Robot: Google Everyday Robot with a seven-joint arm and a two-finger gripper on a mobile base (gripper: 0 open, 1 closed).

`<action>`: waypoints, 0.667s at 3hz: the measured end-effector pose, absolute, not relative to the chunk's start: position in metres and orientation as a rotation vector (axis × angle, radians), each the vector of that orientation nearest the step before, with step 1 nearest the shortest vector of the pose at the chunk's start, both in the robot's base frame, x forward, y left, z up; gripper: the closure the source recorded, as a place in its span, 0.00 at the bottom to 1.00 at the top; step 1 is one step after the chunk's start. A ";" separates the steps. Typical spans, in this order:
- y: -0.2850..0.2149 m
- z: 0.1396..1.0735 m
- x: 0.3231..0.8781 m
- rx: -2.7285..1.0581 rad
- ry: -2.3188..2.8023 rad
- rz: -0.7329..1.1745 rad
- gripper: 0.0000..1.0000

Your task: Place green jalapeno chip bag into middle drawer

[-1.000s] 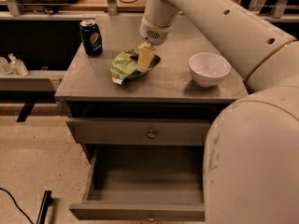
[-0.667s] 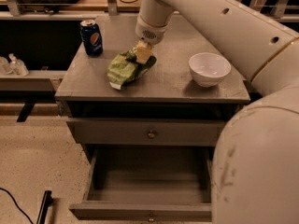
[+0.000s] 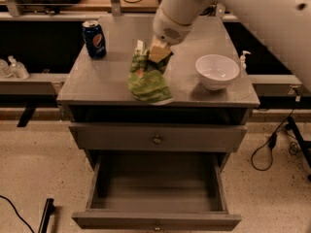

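Note:
The green jalapeno chip bag (image 3: 147, 80) hangs crumpled from my gripper (image 3: 151, 52), lifted above the front part of the grey cabinet top (image 3: 102, 79). The gripper is shut on the bag's upper edge, and my white arm reaches in from the upper right. The middle drawer (image 3: 156, 188) is pulled open below, a shallow grey box with nothing inside and a small knob (image 3: 156, 225) on its front. The bag hangs above and behind the drawer's opening.
A blue soda can (image 3: 94, 39) stands at the back left of the cabinet top. A white bowl (image 3: 217, 71) sits at the right. The upper drawer front (image 3: 157, 138) with a round knob is closed. Cables lie on the floor to the right.
The gripper has lifted the chip bag off the cabinet top and carried it toward the front edge. The view has not shifted.

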State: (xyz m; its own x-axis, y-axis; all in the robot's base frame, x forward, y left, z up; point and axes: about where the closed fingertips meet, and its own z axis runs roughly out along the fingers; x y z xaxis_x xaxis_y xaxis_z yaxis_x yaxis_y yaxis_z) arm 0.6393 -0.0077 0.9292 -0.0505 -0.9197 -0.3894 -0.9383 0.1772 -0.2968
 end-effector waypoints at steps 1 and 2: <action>-0.014 0.939 0.584 -1.682 1.990 0.206 1.00; -0.017 0.905 0.530 -1.552 2.149 0.358 1.00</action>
